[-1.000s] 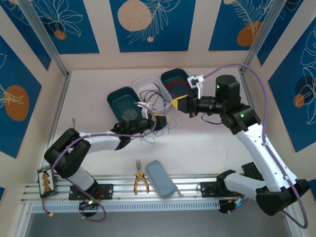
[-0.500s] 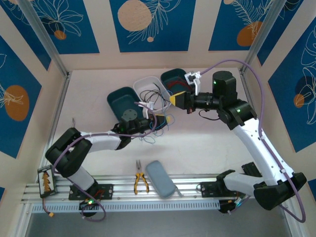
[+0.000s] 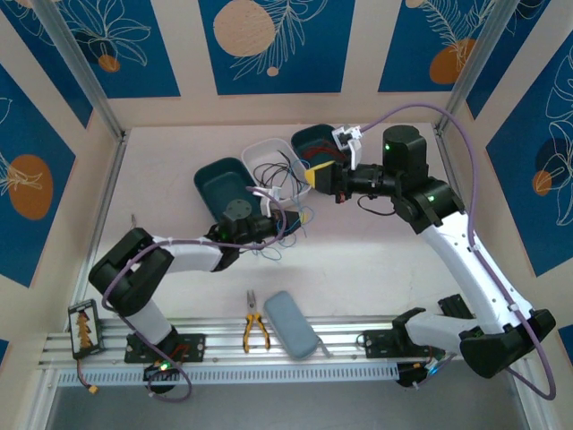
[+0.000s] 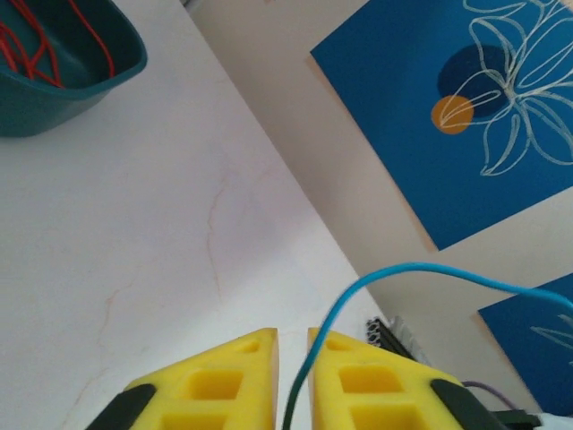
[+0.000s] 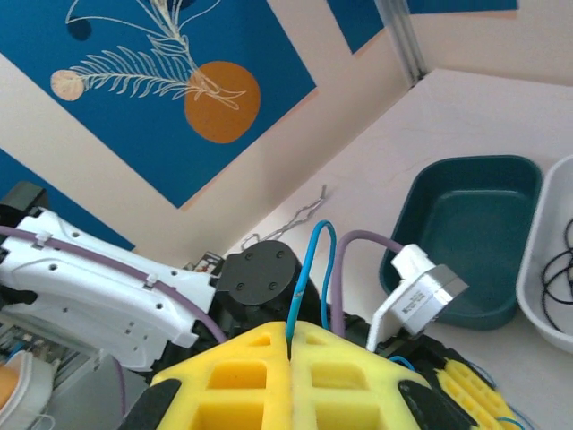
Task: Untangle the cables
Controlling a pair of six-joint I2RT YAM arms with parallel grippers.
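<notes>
A loose tangle of thin cables (image 3: pixel 273 240) lies mid-table in front of the bins. My left gripper (image 3: pixel 293 217) is held well above the table beside it. In the left wrist view its yellow jaws (image 4: pixel 292 333) stand a narrow slit apart, with a blue cable (image 4: pixel 403 269) running down between them against the right pad. My right gripper (image 3: pixel 313 178) hangs well above and behind it, over the front edge of the white bin. In the right wrist view it (image 5: pixel 291 324) is shut on a blue cable (image 5: pixel 309 260) that loops up out of the pads.
A white bin (image 3: pixel 260 148) holds black cables, an empty teal bin (image 3: pixel 215 175) sits to its left, and a teal bin (image 3: pixel 309 136) with red cables to its right. Yellow-handled pliers (image 3: pixel 255 331) and a grey case (image 3: pixel 291 324) lie near the front rail.
The left jaws have closed in from wide apart onto the blue cable. The right gripper has moved left and a little back, still shut on its cable.
</notes>
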